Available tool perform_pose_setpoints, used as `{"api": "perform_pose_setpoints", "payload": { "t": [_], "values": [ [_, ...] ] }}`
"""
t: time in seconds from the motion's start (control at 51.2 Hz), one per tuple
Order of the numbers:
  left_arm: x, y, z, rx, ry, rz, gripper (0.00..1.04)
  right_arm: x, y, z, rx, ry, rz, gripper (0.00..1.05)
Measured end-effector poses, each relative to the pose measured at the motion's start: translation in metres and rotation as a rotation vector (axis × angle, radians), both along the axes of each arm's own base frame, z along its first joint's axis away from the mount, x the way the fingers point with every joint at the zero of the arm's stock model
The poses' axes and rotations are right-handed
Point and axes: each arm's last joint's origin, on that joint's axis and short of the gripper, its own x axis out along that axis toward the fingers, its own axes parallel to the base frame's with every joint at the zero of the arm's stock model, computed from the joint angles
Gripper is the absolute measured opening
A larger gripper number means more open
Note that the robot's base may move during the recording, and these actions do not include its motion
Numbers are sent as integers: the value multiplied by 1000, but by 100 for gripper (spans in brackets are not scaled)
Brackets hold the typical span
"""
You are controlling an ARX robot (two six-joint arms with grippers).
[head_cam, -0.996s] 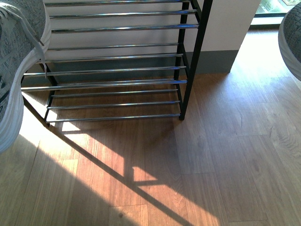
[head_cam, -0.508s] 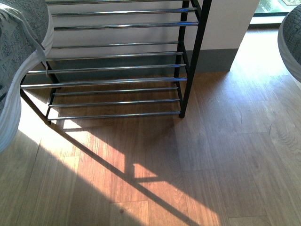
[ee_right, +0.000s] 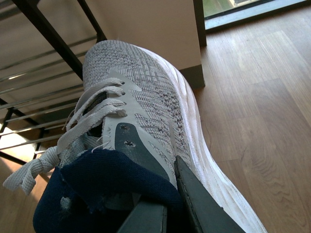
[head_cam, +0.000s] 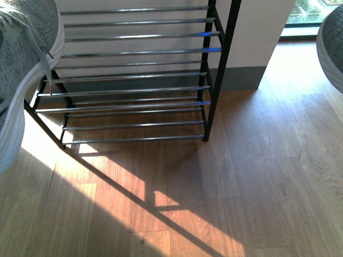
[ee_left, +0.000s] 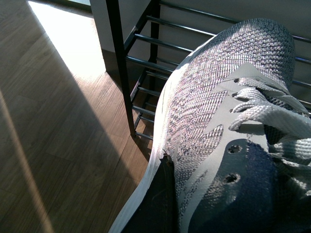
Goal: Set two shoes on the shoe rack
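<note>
The shoe rack [head_cam: 134,88], black side frames with chrome bars, stands straight ahead against the wall. One grey knit sneaker [head_cam: 21,64] hangs at the far left edge of the front view, a white lace dangling over the rack's left end. A second grey knit sneaker [head_cam: 332,43] shows at the far right edge. My left gripper [ee_left: 192,194] is shut on the first sneaker [ee_left: 218,111], one dark finger [ee_left: 158,199] against its side, toe towards the rack [ee_left: 146,63]. My right gripper [ee_right: 163,187] is shut on the other sneaker [ee_right: 146,102] at its navy collar.
Wooden floor [head_cam: 257,187] lies in front of the rack, with a sunlit patch and frame shadows. A white wall corner with grey skirting [head_cam: 252,59] stands right of the rack. A window [head_cam: 308,13] is at the back right.
The rack has slid lower in the front view, showing more of its upper bars. Both sneakers stay at the picture's edges, still held.
</note>
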Motion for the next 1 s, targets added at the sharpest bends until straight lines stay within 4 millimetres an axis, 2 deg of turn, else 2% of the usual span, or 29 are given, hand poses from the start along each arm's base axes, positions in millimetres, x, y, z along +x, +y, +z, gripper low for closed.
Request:
{"api": "perform_pose_setpoints", "payload": {
  "t": [0.781, 0.879, 0.996],
  "values": [
    [0, 0, 0, 1, 0, 1, 2, 0, 0, 1, 0, -19, 26, 1],
    [0, 0, 0, 1, -2, 3, 2, 3, 4, 6, -7, -93, 135, 1],
    [0, 0, 0, 0, -1, 1, 2, 15, 19, 15, 4, -73, 173, 1]
  ]
}}
